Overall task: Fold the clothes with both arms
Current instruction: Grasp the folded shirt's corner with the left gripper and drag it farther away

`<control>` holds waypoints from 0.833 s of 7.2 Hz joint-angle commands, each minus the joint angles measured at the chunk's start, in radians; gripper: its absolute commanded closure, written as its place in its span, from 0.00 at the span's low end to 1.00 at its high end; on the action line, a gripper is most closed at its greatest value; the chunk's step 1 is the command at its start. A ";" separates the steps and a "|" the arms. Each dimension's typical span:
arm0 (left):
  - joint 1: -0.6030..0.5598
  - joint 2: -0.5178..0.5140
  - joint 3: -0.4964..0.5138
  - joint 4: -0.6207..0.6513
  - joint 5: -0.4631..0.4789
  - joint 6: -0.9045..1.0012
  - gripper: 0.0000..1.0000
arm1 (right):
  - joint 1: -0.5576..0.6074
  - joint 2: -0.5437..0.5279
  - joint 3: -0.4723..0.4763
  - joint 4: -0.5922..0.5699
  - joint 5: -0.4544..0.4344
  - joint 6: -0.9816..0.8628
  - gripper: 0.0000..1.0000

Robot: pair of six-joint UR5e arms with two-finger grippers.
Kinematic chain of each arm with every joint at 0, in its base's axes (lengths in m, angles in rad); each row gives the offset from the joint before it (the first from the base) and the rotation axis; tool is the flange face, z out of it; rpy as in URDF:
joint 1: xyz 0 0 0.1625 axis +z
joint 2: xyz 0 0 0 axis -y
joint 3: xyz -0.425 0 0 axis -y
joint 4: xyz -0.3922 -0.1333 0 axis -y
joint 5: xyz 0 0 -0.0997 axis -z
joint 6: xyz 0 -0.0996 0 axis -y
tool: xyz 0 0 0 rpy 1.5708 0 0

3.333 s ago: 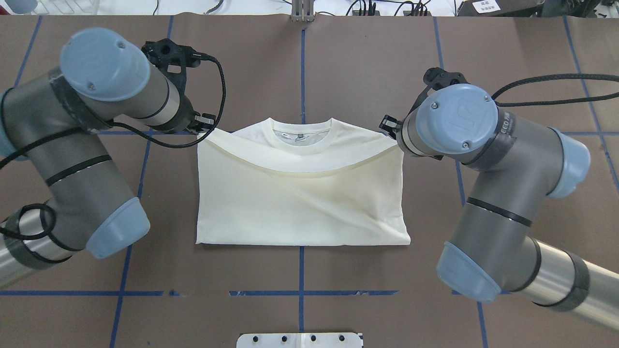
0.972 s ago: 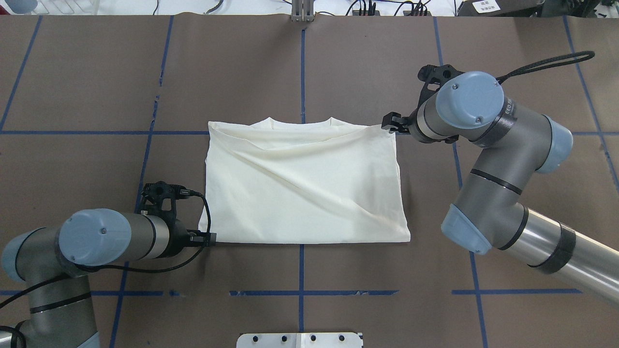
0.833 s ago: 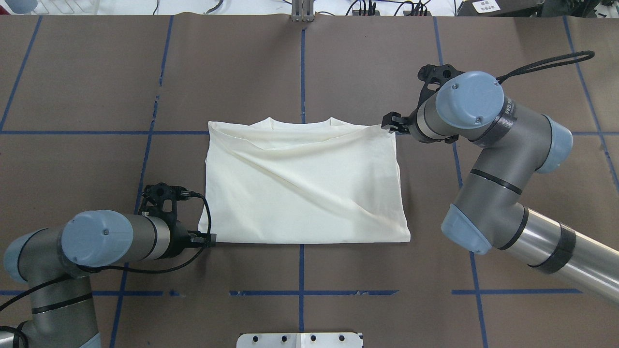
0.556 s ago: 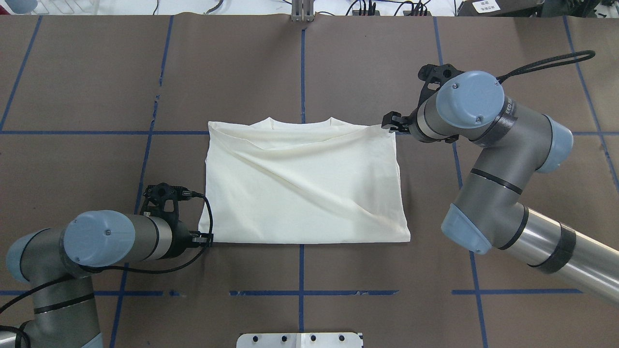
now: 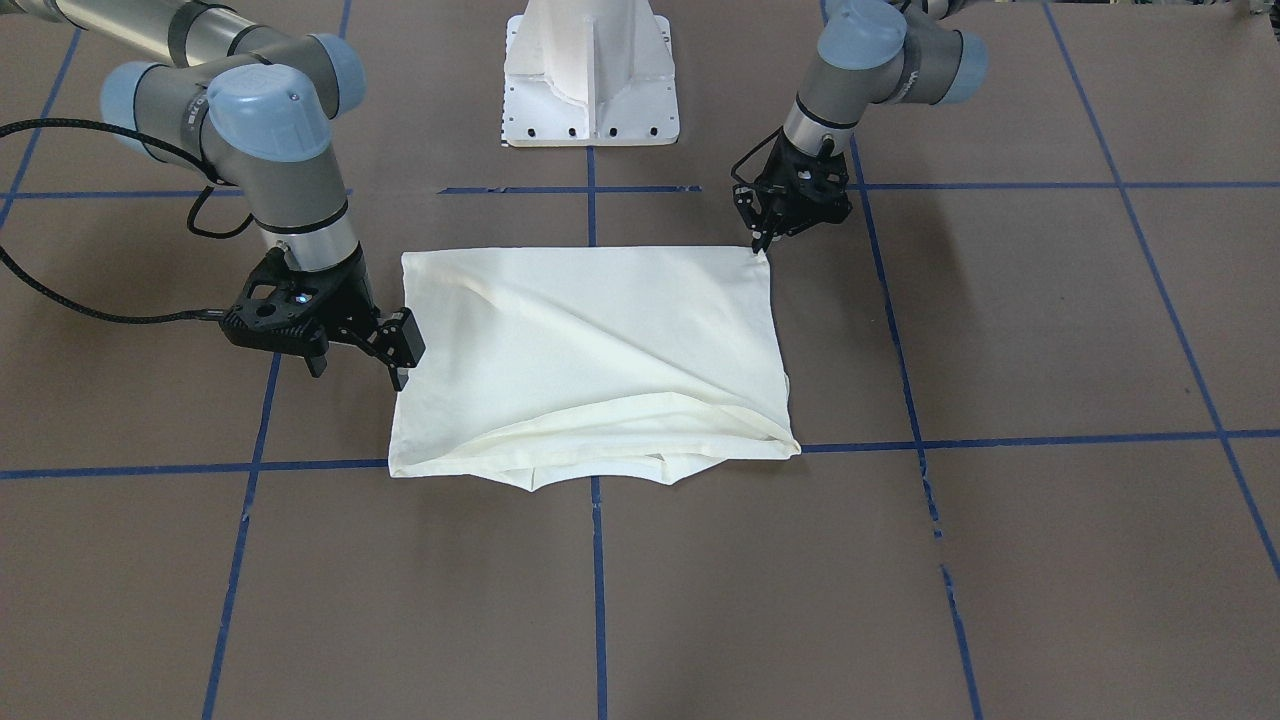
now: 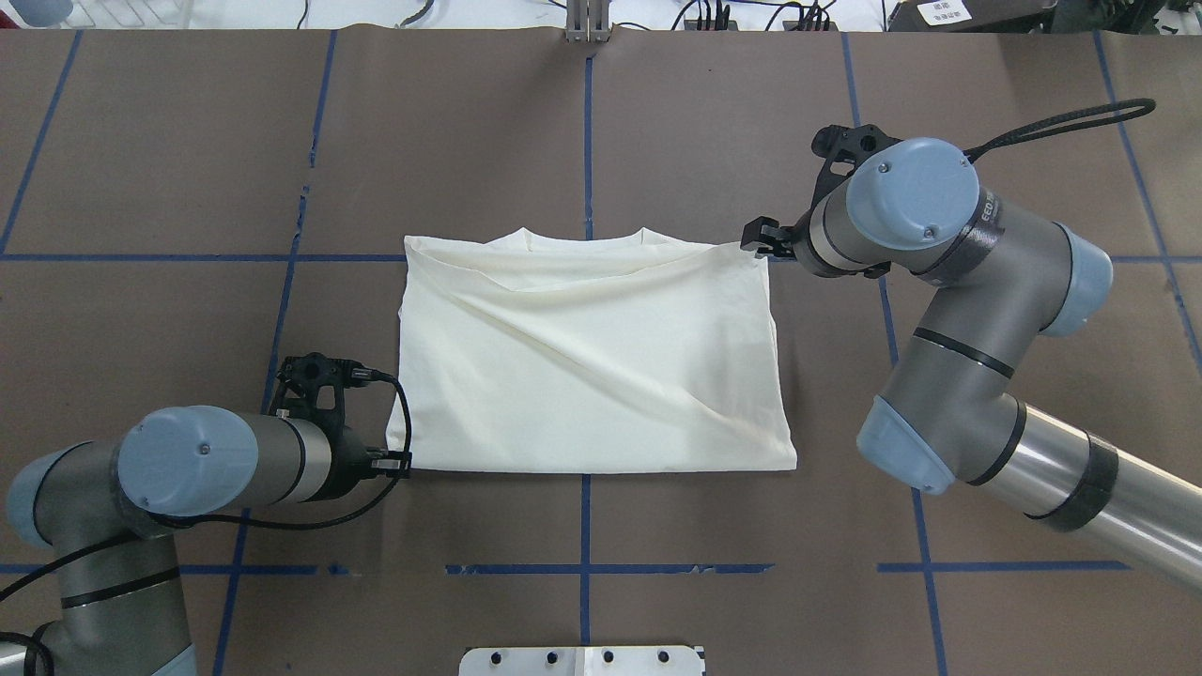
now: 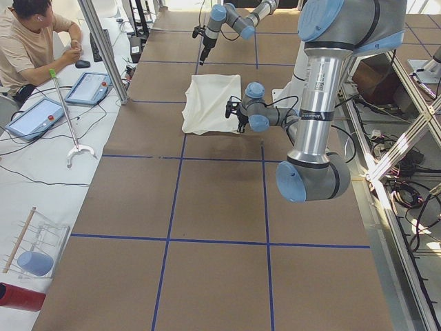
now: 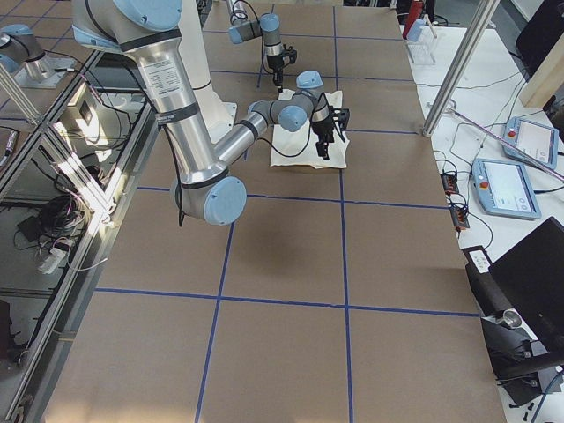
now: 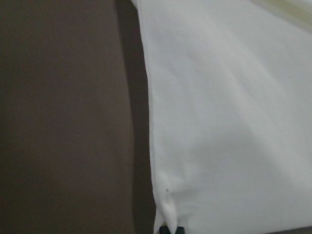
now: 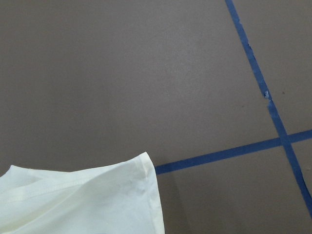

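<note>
The cream-white T-shirt [image 6: 592, 366] lies folded into a rectangle at the table's middle, plain side up, with the collar just showing at its far edge; it also shows in the front view [image 5: 590, 350]. My left gripper [image 6: 399, 462] is at the shirt's near left corner, low on the table [image 5: 762, 243]. In the left wrist view the cloth [image 9: 229, 122] puckers between its fingertips [image 9: 170, 230], so it is shut on that corner. My right gripper [image 5: 358, 375] stands open beside the shirt's far right corner [image 6: 762, 242]. That corner lies flat in the right wrist view [image 10: 141, 170].
The brown table [image 6: 601, 131] carries a grid of blue tape lines [image 6: 582, 568]. The white pedestal base [image 5: 590, 90] stands at the robot's side of the table. An operator [image 7: 34, 41] sits with tablets [image 7: 89, 86] beyond the far edge.
The hem, held short of the collar 3.3 s ago, now lies at it. My left arm went from the far left corner to the near left one. Over the last second it edged left; the right arm stayed.
</note>
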 commanded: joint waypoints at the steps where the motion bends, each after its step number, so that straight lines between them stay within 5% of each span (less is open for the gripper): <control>1: -0.130 0.004 0.008 0.008 0.002 0.211 1.00 | 0.000 -0.001 -0.002 0.000 0.000 0.000 0.00; 3: -0.308 -0.028 0.136 0.000 -0.005 0.389 1.00 | 0.000 -0.001 0.005 0.000 0.000 0.009 0.00; 4: -0.378 -0.140 0.253 0.002 -0.002 0.458 1.00 | 0.000 -0.003 0.008 0.000 0.000 0.011 0.00; 6: -0.455 -0.459 0.667 -0.041 0.002 0.467 1.00 | 0.000 -0.004 0.032 -0.002 -0.002 0.023 0.00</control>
